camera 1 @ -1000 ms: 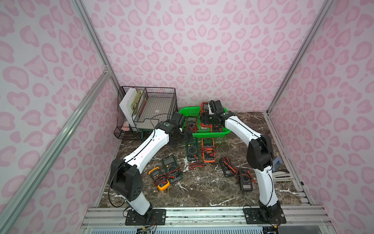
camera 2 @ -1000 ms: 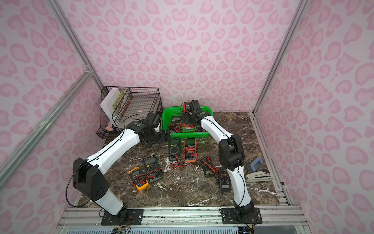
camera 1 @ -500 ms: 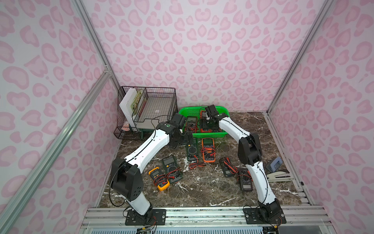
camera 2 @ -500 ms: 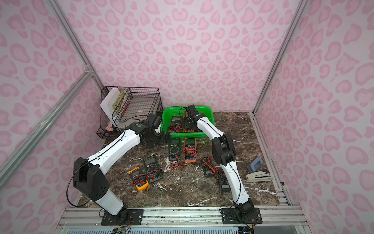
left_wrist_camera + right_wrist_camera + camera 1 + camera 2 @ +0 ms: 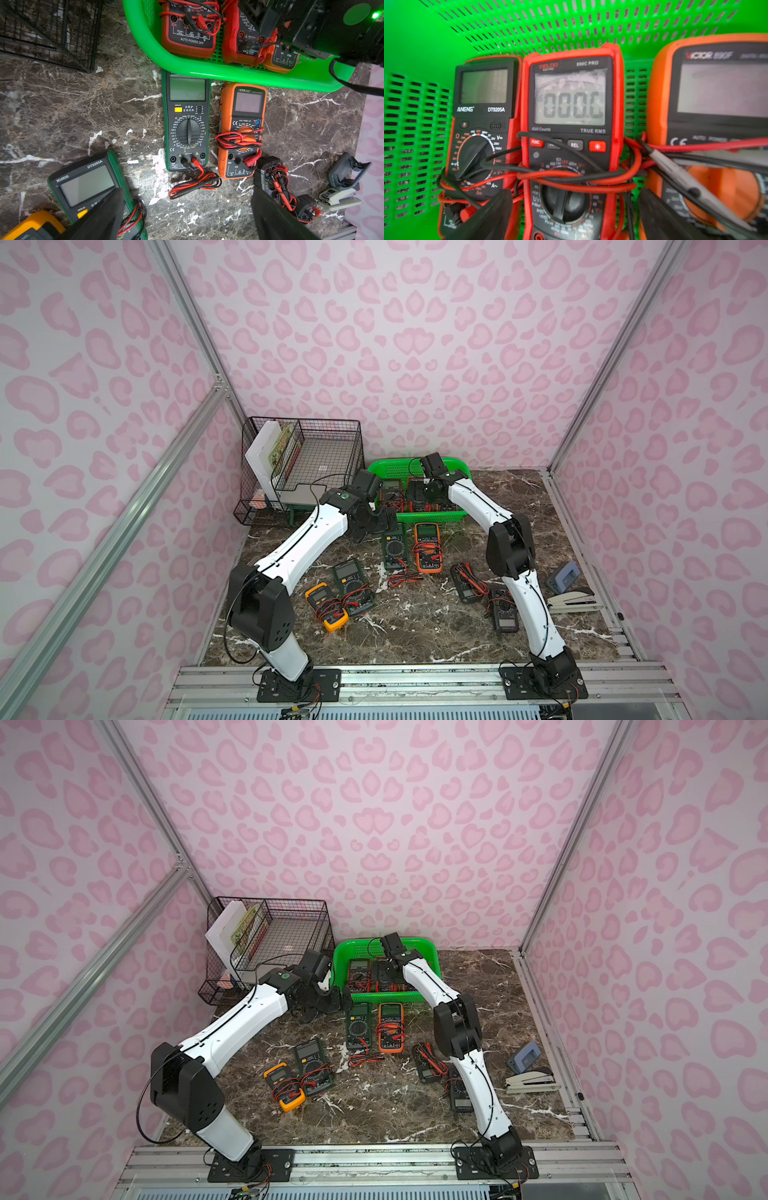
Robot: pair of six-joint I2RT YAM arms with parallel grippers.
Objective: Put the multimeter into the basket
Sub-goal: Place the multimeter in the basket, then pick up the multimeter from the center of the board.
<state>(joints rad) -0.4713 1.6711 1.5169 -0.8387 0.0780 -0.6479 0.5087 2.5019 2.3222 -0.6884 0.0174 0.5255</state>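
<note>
The green basket stands at the back of the table. My right gripper reaches down into it and is open. Its fingers stand apart on either side of a red multimeter that lies flat on the basket's floor, wrapped in its leads. A black-and-red multimeter and an orange one lie on either side of it. My left gripper hangs open and empty over the table, just in front of the basket's front rim.
A green multimeter and an orange one lie against the basket's front. Several more meters lie nearer me. A black wire rack stands back left. A stapler lies at the right edge.
My right gripper came down into the basket with the red multimeter and has opened, leaving the meter on the basket's floor. The left arm has stayed put.
</note>
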